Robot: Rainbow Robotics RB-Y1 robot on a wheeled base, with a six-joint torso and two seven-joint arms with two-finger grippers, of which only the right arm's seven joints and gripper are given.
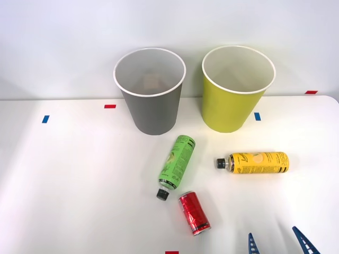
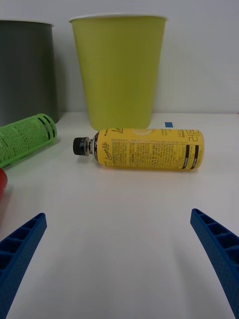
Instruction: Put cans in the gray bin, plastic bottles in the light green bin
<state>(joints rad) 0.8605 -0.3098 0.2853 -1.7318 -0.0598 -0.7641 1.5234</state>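
The white worktop (image 1: pixel 63 185) is filling most of the front view. The gray bin (image 1: pixel 151 90) is standing upright at the upper middle of the frame, and something pale is lying inside it, but I cannot tell what it is. The light green bin (image 1: pixel 237 87) is standing just beside it, to the right, not touching it. The yellow bottle (image 1: pixel 254 162) is lying on its side at the middle right, below the light green bin, with its black cap pointing to the left. The green bottle (image 1: pixel 177 165) is lying at the centre, tilted, its cap pointing down and to the left; the cap and the red can are very near. The right hand (image 1: pixel 278 243) is showing its two blue fingers at the lower right corner, spread wide and holding nothing.
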